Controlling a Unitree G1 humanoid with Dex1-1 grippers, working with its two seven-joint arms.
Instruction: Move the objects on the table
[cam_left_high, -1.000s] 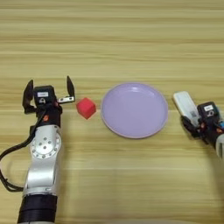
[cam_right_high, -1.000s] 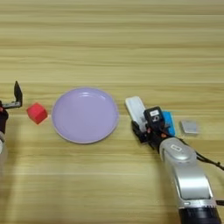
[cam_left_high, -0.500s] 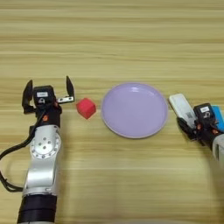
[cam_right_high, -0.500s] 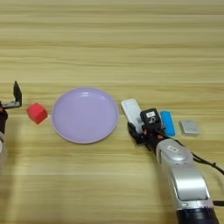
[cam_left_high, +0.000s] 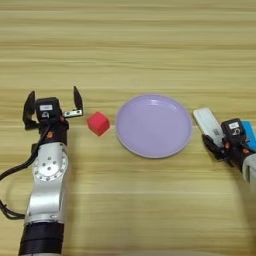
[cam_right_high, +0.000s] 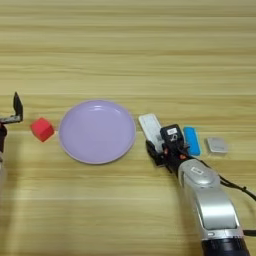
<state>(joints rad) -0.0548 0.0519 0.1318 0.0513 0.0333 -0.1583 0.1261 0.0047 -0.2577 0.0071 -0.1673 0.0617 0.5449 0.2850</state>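
Here's the white device (cam_right_high: 150, 128), a flat oblong lying on the table (cam_right_high: 128, 55) just right of the lilac plate (cam_right_high: 97, 131), its long axis running from about eleven o'clock at the far end to five o'clock at the near end, where it disappears under the right hand (cam_right_high: 161, 148). There's a grey patch along its top face, but any writing on it is too small to read. The right hand sits over that near end with black fingers either side of it; whether they're actually clamped on the device, I cannot tell. A small white sticker on top of the hand carries dark marks, unreadable too. Just beside the hand at three o'clock lies a blue oblong piece (cam_right_high: 191, 140), angled much like the white device, and further right again a small silver-grey square block (cam_right_high: 217, 145), flat on the wood and apart from everything. Swinging over to nine o'clock of the plate: the red cube (cam_left_high: 98, 123), turned so a corner points toward the camera, close to the plate's rim but not touching. Beyond it, the left hand (cam_left_high: 52, 102) is spread wide, fingers up and released, gripping nothing, the cube just off its right finger.
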